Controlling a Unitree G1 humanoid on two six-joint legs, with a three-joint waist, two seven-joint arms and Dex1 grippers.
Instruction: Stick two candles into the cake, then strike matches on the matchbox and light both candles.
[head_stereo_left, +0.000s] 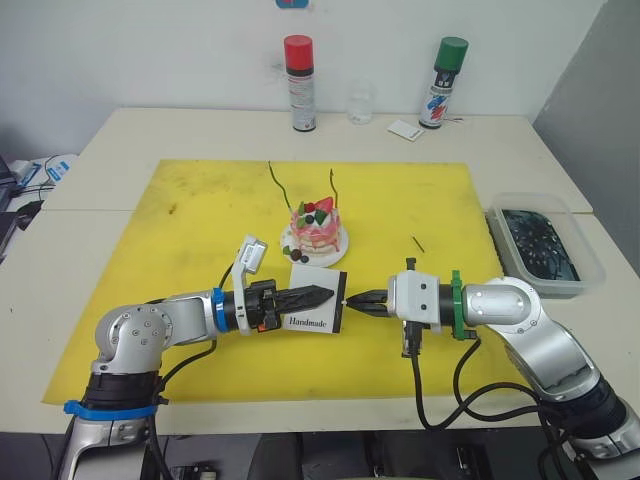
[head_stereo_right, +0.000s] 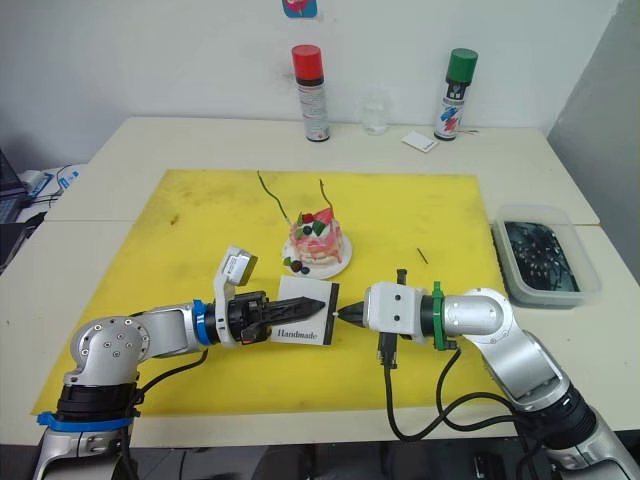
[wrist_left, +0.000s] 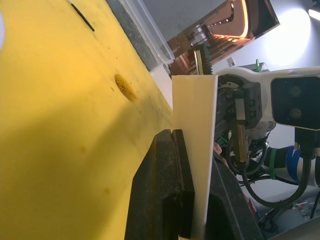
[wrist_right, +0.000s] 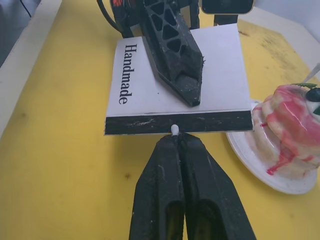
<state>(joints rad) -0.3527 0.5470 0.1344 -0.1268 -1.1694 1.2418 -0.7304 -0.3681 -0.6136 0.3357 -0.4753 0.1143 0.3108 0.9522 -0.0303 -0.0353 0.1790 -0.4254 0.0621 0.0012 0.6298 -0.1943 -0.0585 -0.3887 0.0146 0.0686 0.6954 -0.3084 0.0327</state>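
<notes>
Looking at the lower middle of the head view, you see the left gripper (head_stereo_left: 318, 296) clamped on the matchbox (head_stereo_left: 318, 308), one finger on each flat face, holding it just above the yellow mat (head_stereo_left: 180, 230) with its black strip turned toward the right gripper (head_stereo_left: 362, 298); that gripper's fingers are pressed together on a match (wrist_right: 174, 129), whose pale head pokes out at their tips and touches the strip; the cake (head_stereo_left: 317, 225) sits on its plate (head_stereo_left: 343, 243) just above the matchbox in the frame, close beside it but apart, with two candles (head_stereo_left: 279, 186) standing in it, both thin, wavy and leaning slightly; you cannot tell from these views whether either is lit; another match (head_stereo_left: 418, 243) lies on the mat right of the cake, well clear of it; at the right edge a clear tub (head_stereo_left: 545, 245) rests on the table (head_stereo_left: 120, 140); two spray cans (head_stereo_left: 299, 83) stand along the top.
</notes>
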